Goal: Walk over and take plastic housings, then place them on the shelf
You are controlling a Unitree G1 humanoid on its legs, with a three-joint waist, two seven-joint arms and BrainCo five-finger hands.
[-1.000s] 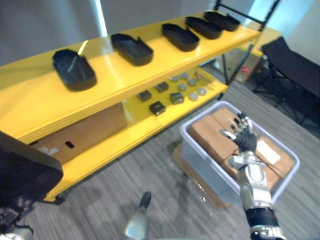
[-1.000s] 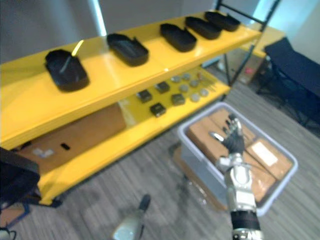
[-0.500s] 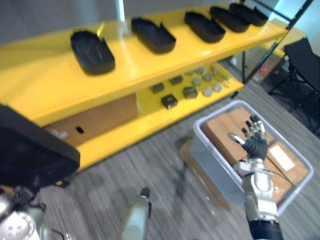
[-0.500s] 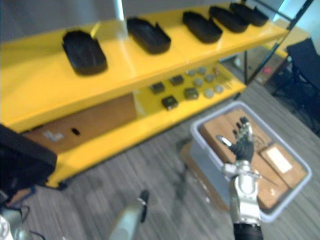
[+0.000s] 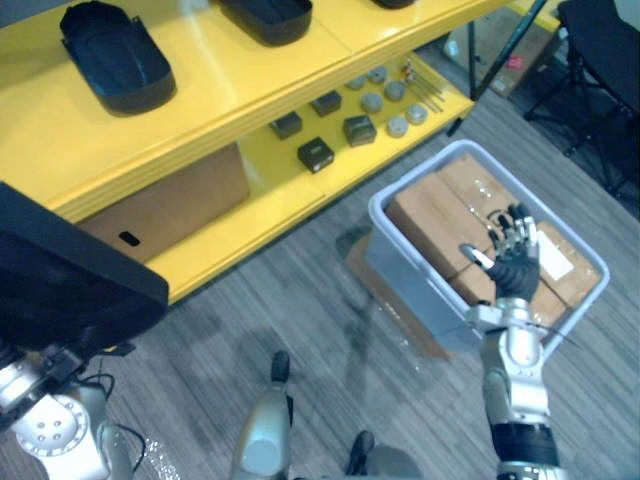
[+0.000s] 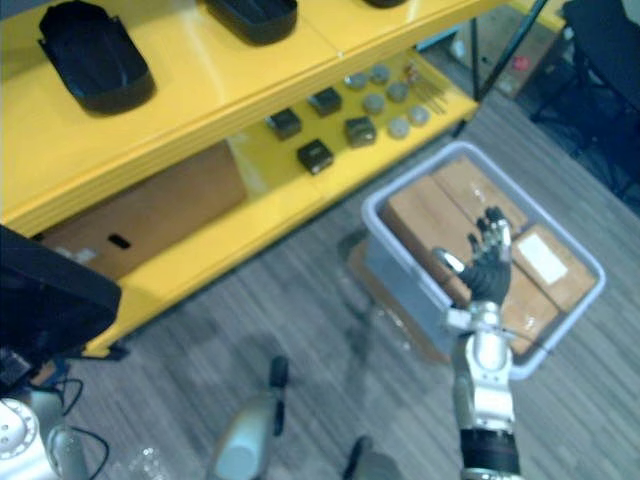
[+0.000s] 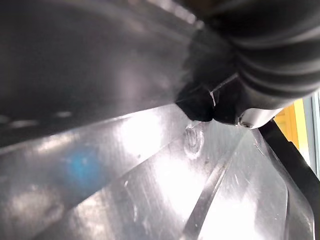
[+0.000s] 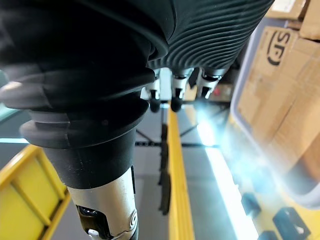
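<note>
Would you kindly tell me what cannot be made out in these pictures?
How the left hand meets the near housing: hidden under the housing in the eye views, too close in the left wrist view.
Shelf housing: cut off by the eye views' top edge.
Small parts on the lower shelf: too small to identify.
Boxes in the bin: partly covered by the open right hand.

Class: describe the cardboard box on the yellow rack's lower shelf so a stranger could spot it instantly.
Start at the yellow rack. On its lower shelf sits the cardboard box, brown with a dark slot in its side. Its neighbours there, small dark blocks and grey discs, are far smaller.
</note>
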